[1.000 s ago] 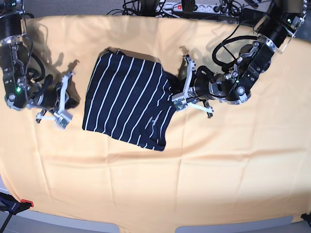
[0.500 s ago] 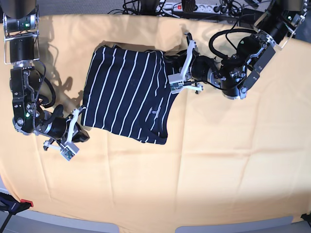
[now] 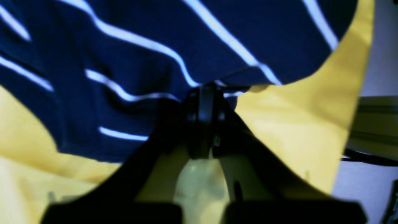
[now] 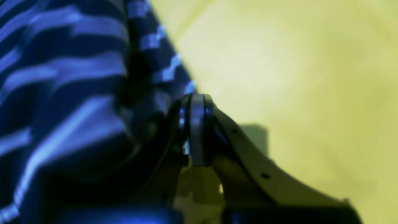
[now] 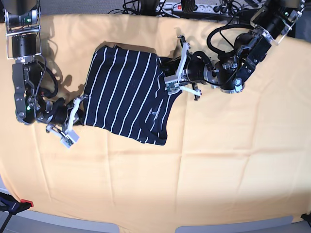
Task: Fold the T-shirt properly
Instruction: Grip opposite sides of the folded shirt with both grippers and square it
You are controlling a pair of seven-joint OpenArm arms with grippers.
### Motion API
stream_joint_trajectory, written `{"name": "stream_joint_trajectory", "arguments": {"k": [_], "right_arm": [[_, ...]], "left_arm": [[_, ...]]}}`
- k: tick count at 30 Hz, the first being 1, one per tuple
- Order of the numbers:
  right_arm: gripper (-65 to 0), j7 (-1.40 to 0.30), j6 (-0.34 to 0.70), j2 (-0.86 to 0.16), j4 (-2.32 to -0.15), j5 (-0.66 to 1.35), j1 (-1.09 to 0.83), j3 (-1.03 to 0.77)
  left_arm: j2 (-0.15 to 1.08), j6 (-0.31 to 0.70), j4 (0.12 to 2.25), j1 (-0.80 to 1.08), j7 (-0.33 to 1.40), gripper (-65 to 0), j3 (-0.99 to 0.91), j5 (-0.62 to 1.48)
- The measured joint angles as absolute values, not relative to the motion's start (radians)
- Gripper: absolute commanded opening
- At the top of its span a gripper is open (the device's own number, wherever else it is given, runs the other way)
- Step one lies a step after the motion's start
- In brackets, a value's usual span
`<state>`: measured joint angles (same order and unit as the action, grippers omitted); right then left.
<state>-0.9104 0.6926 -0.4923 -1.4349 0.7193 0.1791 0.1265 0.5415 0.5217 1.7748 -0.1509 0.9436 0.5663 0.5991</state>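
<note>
Dark navy white-striped fabric T-shirt is held up mid-bench above yellow-orange cloth, partly folded. Left hand clamped on its edge; right hand closed at opposite edge, grip on fabric unclear. Advice: move both w/ even tension, keep edges aligned.

A: What are the arms built like?

B: The left arm is black, chunky cylindrical joints with silver-grey brackets, and a thick black cable loops over it. The right arm has the same black segments, a ribbed silver collar near the top and a small green light low down.

A: And the ends?

B: The left gripper and the right gripper carry pale whitish fingers on dark mounts. Up close the fingertips are black, with small round holes in the right one's pale finger.
</note>
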Motion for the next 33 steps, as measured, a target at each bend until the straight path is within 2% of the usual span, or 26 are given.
{"name": "stream_joint_trajectory", "arguments": {"k": [9, 14, 17, 20, 26, 29, 33], "right_arm": [[-65.0, -0.929, 0.693, -0.565, -1.730, 0.727, -0.017, 0.123], [-65.0, -0.883, 0.665, -0.567, -1.819, 0.544, -0.063, 0.126], [-65.0, -0.783, 0.550, -0.568, -1.818, 0.405, -0.008, 0.124], [-65.0, -0.747, 0.544, -0.565, -1.818, 0.400, 0.053, 0.122], [-65.0, -0.741, 0.695, -0.486, -1.641, 0.528, 0.165, 0.131], [-65.0, -0.748, 0.697, -0.459, -1.542, 0.545, 0.210, 0.136], [-65.0, -0.828, 0.697, -0.468, -1.532, 0.638, 0.228, 0.136]], "left_arm": [[0.538, 0.532, 1.779, -0.158, 0.876, -65.0, 0.566, 0.413], [0.565, 0.508, 1.773, -0.164, 0.845, -65.0, 0.566, 0.387], [0.562, 0.495, 1.773, -0.163, 0.885, -65.0, 0.562, 0.445], [0.563, 0.485, 1.772, -0.152, 0.904, -65.0, 0.561, 0.493], [0.566, 0.482, 1.770, -0.133, 0.901, -65.0, 0.555, 0.529], [0.566, 0.482, 1.770, -0.133, 0.902, -65.0, 0.555, 0.531], [0.566, 0.482, 1.770, -0.133, 0.904, -65.0, 0.555, 0.532]]}}
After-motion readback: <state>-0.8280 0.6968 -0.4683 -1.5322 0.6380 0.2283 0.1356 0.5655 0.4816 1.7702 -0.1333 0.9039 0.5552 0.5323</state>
